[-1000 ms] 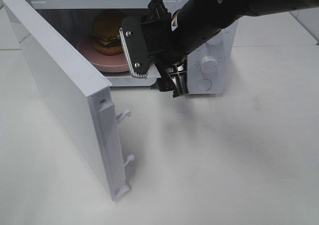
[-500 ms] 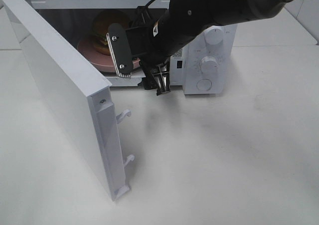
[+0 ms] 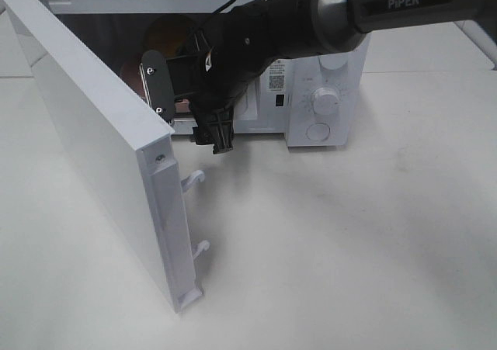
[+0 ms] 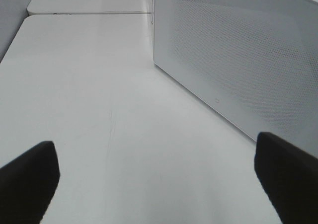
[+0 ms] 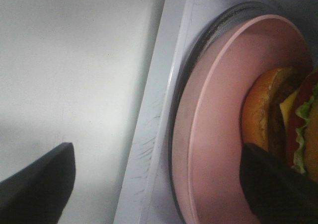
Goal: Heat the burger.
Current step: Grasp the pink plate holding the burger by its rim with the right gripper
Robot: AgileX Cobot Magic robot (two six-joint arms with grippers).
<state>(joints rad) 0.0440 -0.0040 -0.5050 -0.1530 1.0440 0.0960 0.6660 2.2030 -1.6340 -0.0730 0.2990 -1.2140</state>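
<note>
Hovering spread-jawed at the microwave (image 3: 326,78) mouth, your right gripper (image 3: 190,109) held nothing; the burger (image 5: 288,119) sat on the pink plate (image 5: 218,134) inside, at frame right. Soft, light, likely to squash: lift by the plate rim.

Right gripper (image 3: 186,105) now farther left, across the microwave (image 3: 326,94) opening, nearer its door (image 3: 101,133).

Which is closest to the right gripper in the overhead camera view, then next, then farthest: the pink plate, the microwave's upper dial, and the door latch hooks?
From the right gripper outward:
1. Pink plate, inside the microwave cavity, right behind the gripper.
2. Door latch hooks, on the open door's edge, below the gripper toward the camera.
3. Upper dial, on the control panel, to the right.
</note>
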